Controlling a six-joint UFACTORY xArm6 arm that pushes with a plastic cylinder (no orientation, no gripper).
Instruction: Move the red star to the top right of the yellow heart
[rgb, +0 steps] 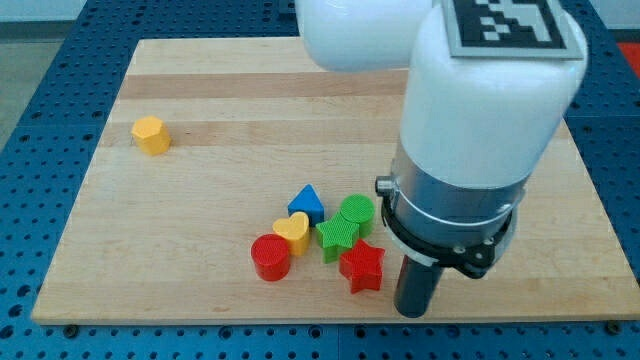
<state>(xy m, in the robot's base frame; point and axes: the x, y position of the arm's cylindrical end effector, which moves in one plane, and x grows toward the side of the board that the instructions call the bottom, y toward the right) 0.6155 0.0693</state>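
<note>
end effector: bare rod, nothing to open or hold; my tip (413, 311) near worktop (480, 300) bottom edge | red star (361, 266) just beside tip, toward worktop's left edge, slightly up | yellow heart (293, 231) beyond star, up-left | star's long axis: none

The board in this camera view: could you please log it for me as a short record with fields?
tip: my tip near the view's bottom edge, just right of and slightly below the red star; contact unclear
cluster: red star, green star, green cylinder, yellow heart, blue triangle, red cylinder
red star vs heart: lower right of it
apart: yellow block, upper left
hidden: board's right part, behind the arm
</note>
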